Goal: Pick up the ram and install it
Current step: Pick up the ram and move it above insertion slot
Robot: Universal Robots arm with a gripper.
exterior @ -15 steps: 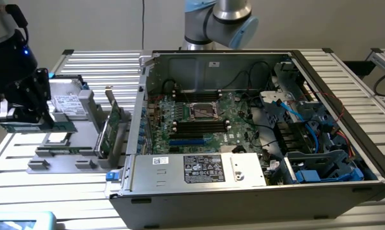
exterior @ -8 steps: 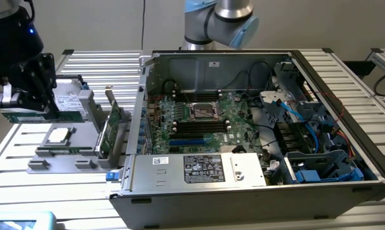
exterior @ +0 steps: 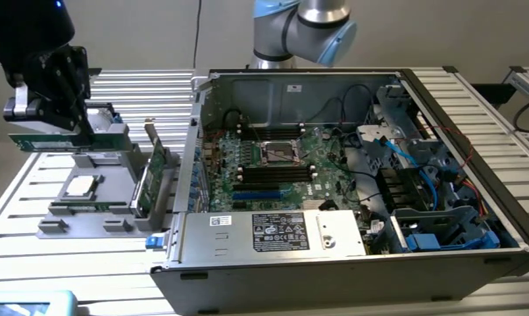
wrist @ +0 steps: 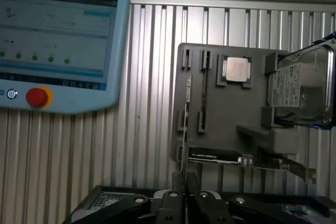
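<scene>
The ram (exterior: 45,141) is a thin green stick. By its look it is light and stiff along its length, but fragile: the board would probably crack if twisted, and its chips and contact edge should not be squeezed or scraped. The soundest hold is likely across the two flat faces near mid-length, close to the long edge away from the contacts, so that it hangs level and does not swing. The faces are smooth, so a light pinch could let it slip or tilt. The end effector (exterior: 54,131) is closed almost fully on the ram, its fingers pinching the board's thin section. In the exterior view the stick lies roughly level under the fingers, sticking out on both sides. In the wrist view the ram (wrist: 183,129) shows edge-on as a narrow line running out from between the closed fingers of the end effector (wrist: 181,199). The ram hangs in the air above the grey tray (exterior: 89,210) at the exterior view's left, touching neither the tray nor the bench (exterior: 19,217). It is well apart from the open case (exterior: 335,263), where the black slots (exterior: 277,172) on the board lie.
</scene>
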